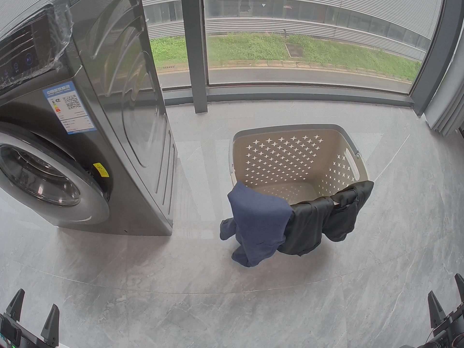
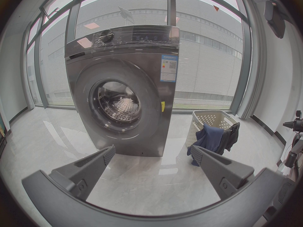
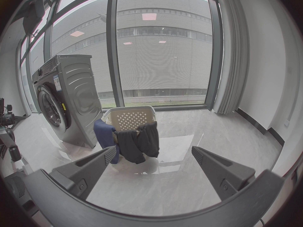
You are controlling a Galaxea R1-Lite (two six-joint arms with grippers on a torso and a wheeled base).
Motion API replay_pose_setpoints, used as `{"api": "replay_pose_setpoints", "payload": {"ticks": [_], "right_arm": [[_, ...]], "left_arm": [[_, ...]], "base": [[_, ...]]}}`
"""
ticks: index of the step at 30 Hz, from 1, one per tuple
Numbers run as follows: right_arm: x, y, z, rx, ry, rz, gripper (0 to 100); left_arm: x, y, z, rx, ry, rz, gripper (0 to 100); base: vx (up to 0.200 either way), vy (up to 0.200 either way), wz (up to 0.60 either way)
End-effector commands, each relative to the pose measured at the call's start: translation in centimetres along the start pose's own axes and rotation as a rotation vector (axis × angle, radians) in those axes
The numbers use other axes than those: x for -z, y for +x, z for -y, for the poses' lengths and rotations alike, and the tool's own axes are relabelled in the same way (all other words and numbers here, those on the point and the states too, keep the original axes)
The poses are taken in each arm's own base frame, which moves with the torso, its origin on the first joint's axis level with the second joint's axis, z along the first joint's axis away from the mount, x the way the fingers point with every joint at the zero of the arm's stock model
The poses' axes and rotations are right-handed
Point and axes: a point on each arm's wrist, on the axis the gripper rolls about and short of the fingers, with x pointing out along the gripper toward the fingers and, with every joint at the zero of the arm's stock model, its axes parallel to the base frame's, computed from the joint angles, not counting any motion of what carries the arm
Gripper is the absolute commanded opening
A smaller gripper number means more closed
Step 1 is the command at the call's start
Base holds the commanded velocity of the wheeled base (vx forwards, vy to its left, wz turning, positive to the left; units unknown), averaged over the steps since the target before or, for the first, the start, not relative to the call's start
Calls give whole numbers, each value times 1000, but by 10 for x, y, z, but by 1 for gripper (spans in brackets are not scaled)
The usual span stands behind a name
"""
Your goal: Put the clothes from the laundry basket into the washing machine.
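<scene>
Two garments hang over the near rim of the laundry basket (image 1: 295, 163): a blue garment (image 1: 258, 223) at the corner toward the washing machine (image 1: 121, 122), and black clothing (image 1: 309, 223) just beside it, touching it and running along the rim to the far corner. Both trail down the basket's outer wall, and the blue one's lower end lies close to the floor (image 1: 193, 286). What can be seen of the basket's bottom is bare.

Left gripper (image 1: 36, 299): low at the near left edge of the head view, fingers spread wide, holding nothing. It is well apart from the clothes and faces the machine's front.

Right gripper (image 1: 444, 286): low at the near right edge, fingers likewise spread, holding nothing. It is well apart from the basket, which stands ahead of it and toward the left.

The washing machine stands on the floor to the basket's left, with a strip of bare floor between them. Its round drum opening (image 2: 118, 104) faces the robot.

Open room: bare grey floor lies between both grippers and the basket, and to the basket's right. A window wall (image 1: 309, 49) closes the far side behind the basket, with a curtain (image 1: 447, 107) at the far right.
</scene>
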Motion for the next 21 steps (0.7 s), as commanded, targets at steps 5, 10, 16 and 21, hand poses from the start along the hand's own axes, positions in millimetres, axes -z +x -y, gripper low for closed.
{"api": "replay_pose_setpoints", "payload": {"ticks": [5, 10, 16, 21], "right_arm": [[5, 0, 0, -1, 0, 0, 100], [5, 0, 0, -1, 0, -1, 100], [5, 0, 0, -1, -2, -1, 100], [5, 0, 0, -1, -2, -1, 100]], "left_arm": [[5, 0, 0, -1, 0, -6, 100], [5, 0, 0, -1, 0, -6, 100], [5, 0, 0, -1, 0, -6, 100], [5, 0, 0, 1, 0, -6, 100]], "base": [[0, 200, 0], [0, 200, 0], [0, 200, 0], [0, 200, 0]]}}
